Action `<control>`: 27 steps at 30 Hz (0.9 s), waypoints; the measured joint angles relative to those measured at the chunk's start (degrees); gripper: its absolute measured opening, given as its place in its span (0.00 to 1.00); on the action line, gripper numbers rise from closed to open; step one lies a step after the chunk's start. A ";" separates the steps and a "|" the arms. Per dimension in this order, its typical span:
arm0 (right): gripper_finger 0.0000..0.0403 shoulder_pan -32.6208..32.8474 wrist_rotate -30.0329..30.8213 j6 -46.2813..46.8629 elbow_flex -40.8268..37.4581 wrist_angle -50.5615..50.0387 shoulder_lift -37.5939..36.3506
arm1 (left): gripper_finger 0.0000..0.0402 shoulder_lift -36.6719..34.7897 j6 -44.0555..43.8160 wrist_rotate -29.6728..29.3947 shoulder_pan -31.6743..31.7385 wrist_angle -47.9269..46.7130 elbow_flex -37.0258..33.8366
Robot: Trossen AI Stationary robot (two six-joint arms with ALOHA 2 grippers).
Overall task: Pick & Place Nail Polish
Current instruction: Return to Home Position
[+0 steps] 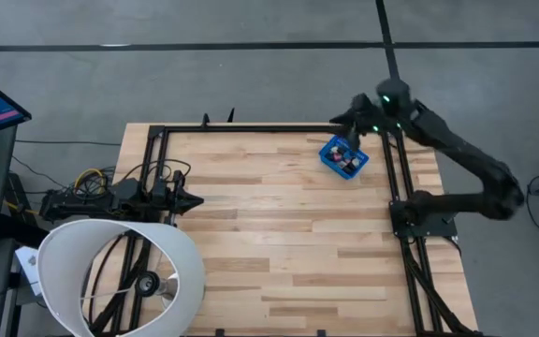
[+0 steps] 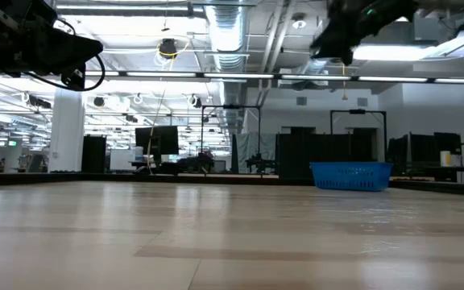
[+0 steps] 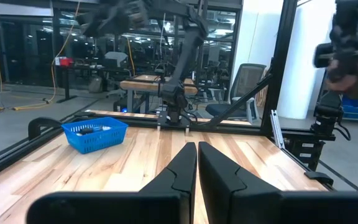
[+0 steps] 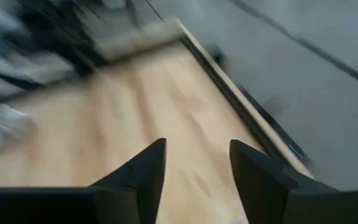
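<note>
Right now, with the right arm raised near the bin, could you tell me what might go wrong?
The right pincer hangs open roughly above the blue bin; a low swing home could clip its rim and spill the nail polish bottles. The bin also sits close to the black frame rail, so a nudge might jam it there.

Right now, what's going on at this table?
The right gripper is open and holds nothing. It hangs high in the air by the blue bin at the far right of the wooden table. The nail polish bottles that show are all inside that bin. The left arm waits at the table's left edge with the left gripper shut and nothing in it.
</note>
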 joint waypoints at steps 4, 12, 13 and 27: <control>0.34 2.73 -5.75 10.49 -12.94 14.67 -9.60 | 0.03 0.00 0.00 0.01 0.00 -0.02 0.00; 0.09 16.72 5.07 26.28 -35.45 35.72 -25.70 | 0.03 0.00 0.00 0.00 -0.01 0.00 0.00; 0.06 18.67 6.73 27.64 -36.79 38.15 -28.18 | 0.03 0.00 0.00 0.00 0.00 -0.01 0.00; 0.00 37.15 23.69 21.49 -38.72 22.75 -51.84 | 0.03 0.00 -0.02 -0.01 -0.01 -0.02 0.00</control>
